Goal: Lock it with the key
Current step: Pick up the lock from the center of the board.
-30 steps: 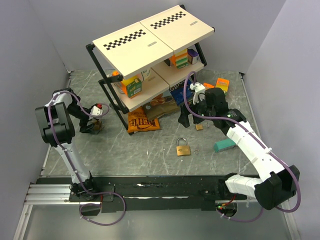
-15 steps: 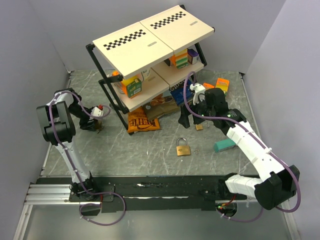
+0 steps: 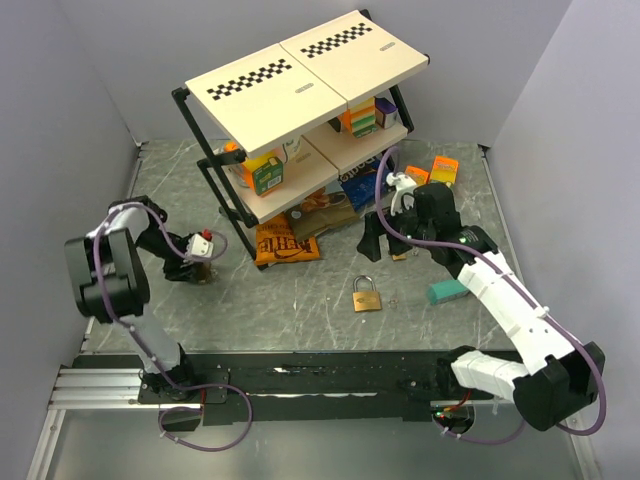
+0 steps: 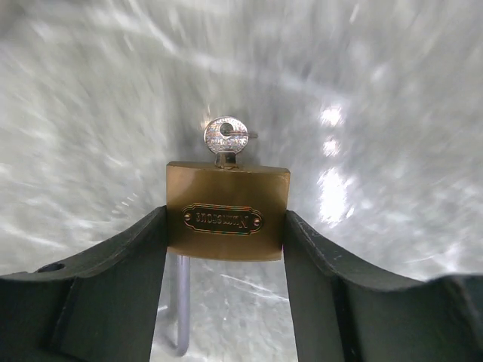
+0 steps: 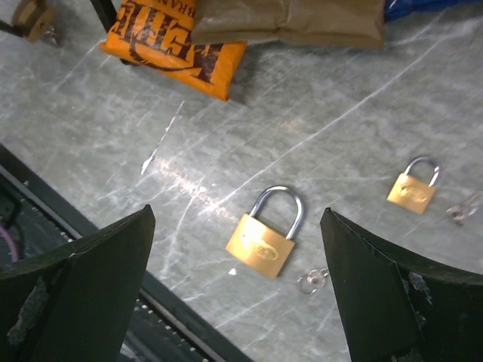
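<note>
My left gripper (image 4: 226,228) is shut on a small brass padlock (image 4: 226,219), its pads on the two sides of the body. A silver key (image 4: 225,139) sticks out of the padlock's far end, and its shackle hangs toward the camera. In the top view this gripper (image 3: 195,265) is at the left of the table. My right gripper (image 5: 237,213) is open and empty, hovering above a larger brass padlock (image 5: 264,241) lying flat with its shackle closed. A loose key (image 5: 312,280) lies beside it. A second small padlock (image 5: 412,188) lies to the right.
A black two-tier shelf rack (image 3: 300,90) with boxes stands at the back. An orange snack bag (image 3: 285,243) and a brown bag (image 3: 325,215) lie at its foot. A teal block (image 3: 447,291) and an orange box (image 3: 444,168) lie on the right.
My left gripper has shifted a little toward the near side with the small padlock held. My right arm has barely moved. The padlocks on the table have not moved.
</note>
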You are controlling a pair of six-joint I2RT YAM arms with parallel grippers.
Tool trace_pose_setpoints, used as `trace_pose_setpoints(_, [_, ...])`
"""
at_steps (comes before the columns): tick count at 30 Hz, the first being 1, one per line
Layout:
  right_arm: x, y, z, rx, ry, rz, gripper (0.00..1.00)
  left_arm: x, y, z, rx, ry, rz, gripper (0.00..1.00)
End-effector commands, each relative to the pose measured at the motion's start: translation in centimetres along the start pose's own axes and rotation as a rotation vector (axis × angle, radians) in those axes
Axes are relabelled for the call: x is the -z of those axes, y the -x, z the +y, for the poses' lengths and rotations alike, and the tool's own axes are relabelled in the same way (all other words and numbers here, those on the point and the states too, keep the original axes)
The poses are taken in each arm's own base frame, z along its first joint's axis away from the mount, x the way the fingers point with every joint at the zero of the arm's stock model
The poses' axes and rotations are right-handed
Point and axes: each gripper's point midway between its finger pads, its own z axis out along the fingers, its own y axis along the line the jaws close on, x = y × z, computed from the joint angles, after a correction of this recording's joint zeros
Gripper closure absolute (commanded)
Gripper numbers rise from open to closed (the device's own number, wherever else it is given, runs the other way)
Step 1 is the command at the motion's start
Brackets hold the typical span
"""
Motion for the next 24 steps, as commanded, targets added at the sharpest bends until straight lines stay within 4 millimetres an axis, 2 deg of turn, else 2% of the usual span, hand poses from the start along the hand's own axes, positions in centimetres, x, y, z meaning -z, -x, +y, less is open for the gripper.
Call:
trace_pose_setpoints(1, [0.5, -0.3, 0.7, -0.106, 0.03, -0.026, 0.01, 2.0, 7.6, -0.7, -0.042, 0.097, -0.144, 0.98])
trace_pose_setpoints(2, [0.5, -0.5, 1.2, -0.117, 0.064, -0.018, 0.01, 2.6, 9.4, -1.1, -0.043, 0.122, -0.171, 0.99])
trace_pose_setpoints(3, [0.5, -0.8, 1.7, -0.128, 0.091, -0.01, 0.01, 2.6, 10.4, -1.7, -0.039, 0.118, -0.185, 0.99])
trace_pose_setpoints(4, [0.7, -0.6, 2.3, -0.119, 0.129, -0.016, 0.01, 2.6, 12.3, -2.6, -0.057, 0.12, -0.201, 0.99])
trace_pose_setpoints(5, [1.3, -0.8, 4.5, -0.096, 0.268, -0.001, 0.01, 2.5, 13.5, -3.1, -0.061, 0.123, -0.221, 0.99])
trace_pose_setpoints(7, [2.0, -0.8, 6.4, -0.026, 0.394, -0.007, 0.01, 2.4, 16.5, -4.0, -0.061, 0.15, -0.241, 0.99])
trace_pose_setpoints(9, [2.5, -0.8, 7.7, -0.065, 0.467, 0.002, 0.01, 2.0, 19.1, -4.8, -0.077, 0.156, -0.275, 0.99])
trace_pose_setpoints(10, [2.6, -0.7, 7.8, -0.071, 0.475, -0.004, 0.01, 2.3, 21.8, -4.9, -0.081, 0.192, -0.311, 0.99])
trace_pose_setpoints(11, [2.7, -0.6, 8.0, -0.096, 0.479, -0.002, 0.01, 2.4, 22.8, -4.9, -0.061, 0.213, -0.318, 0.99])
trace_pose_setpoints(12, [2.7, -1.1, 8.2, -0.11, 0.498, 0.011, 0.01, 1.8, 24.8, -5.5, -0.079, 0.203, -0.339, 0.99])
trace_pose_setpoints(13, [2.9, -1.3, 8.4, -0.114, 0.511, 0.017, 0.01, 2.5, 26.5, -5.6, -0.04, 0.234, -0.373, 0.99])
trace_pose_setpoints(15, [3.3, -2.0, 9.1, -0.136, 0.556, 0.042, 0.01, 2.1, 29.1, -6.6, -0.053, 0.231, -0.386, 0.99])
trace_pose_setpoints(16, [3.9, -2.0, 9.7, -0.142, 0.592, 0.039, 0.01, 2.2, 30.1, -7.2, 0.001, 0.225, -0.407, 0.99])
trace_pose_setpoints(18, [4.4, -1.8, 10.5, -0.161, 0.64, 0.028, 0.01, 1.8, 32.6, -7.7, -0.025, 0.238, -0.428, 0.99])
trace_pose_setpoints(21, [4.9, -1.4, 11.4, -0.159, 0.716, 0.02, 0.01, 1.1, 35.3, -8.6, -0.034, 0.233, -0.436, 0.99])
trace_pose_setpoints(24, [5.1, -1.1, 12.0, -0.15, 0.749, 0.024, 0.01, 0.2, 36.9, -8.7, -0.051, 0.246, -0.423, 0.99])
